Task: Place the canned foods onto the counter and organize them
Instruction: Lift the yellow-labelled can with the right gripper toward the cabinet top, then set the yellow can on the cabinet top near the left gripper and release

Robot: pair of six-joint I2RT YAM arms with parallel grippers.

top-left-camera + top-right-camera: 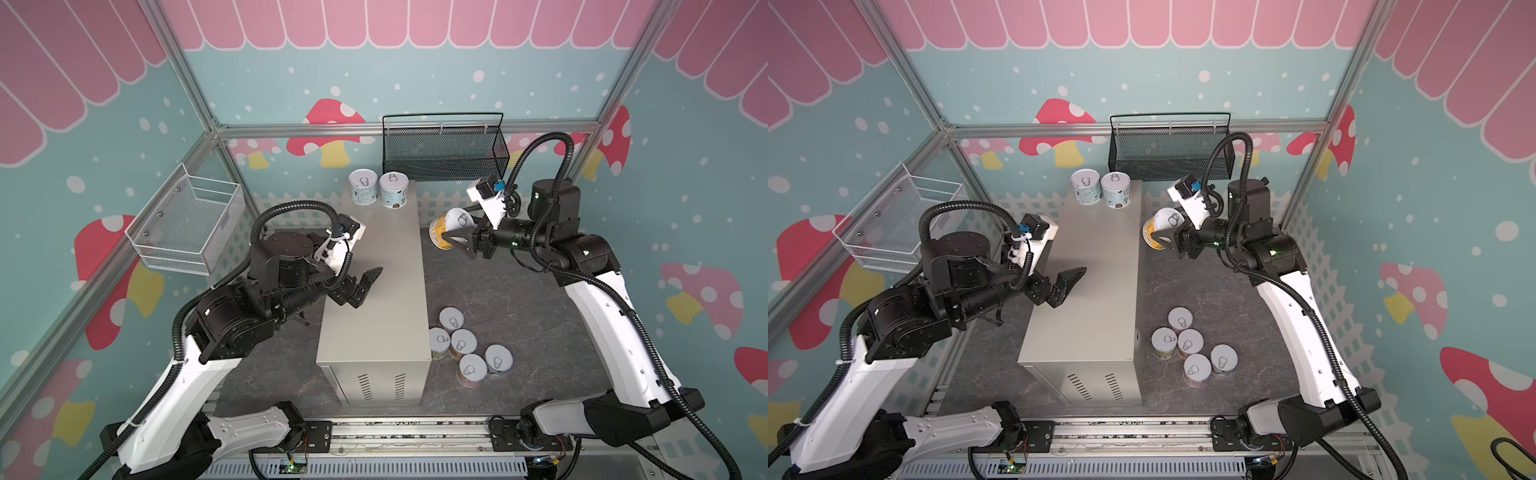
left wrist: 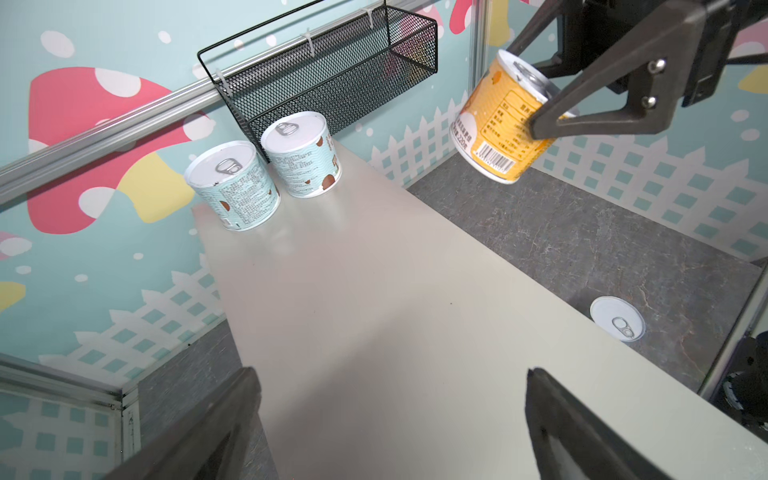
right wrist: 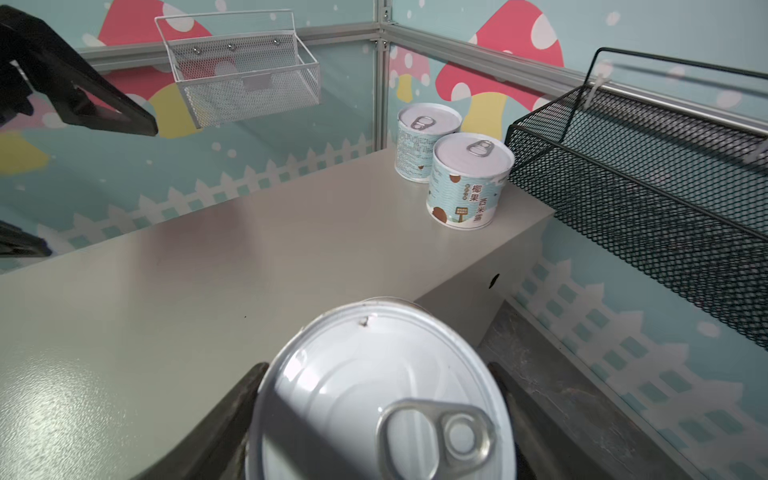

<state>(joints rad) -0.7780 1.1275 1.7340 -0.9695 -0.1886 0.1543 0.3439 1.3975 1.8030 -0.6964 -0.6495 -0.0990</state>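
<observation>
Clamping yellow can (image 1: pixel 439 232), R pincer (image 1: pixel 456 231).

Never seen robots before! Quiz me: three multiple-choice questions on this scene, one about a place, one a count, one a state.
1. Where do the two blue cans stand? A) at the counter's far end B) in the white wire basket C) in the black mesh basket
2. How many cans stand on the dark table beside the counter? A) three B) five C) seven
3. The yellow can is: A) upright on the counter B) lying on the table C) held tilted in the right gripper

1 A: both stand on its top. 2 B: five white lids cluster there. 3 C: the gripper clamps its sides, clear of the counter.
</observation>
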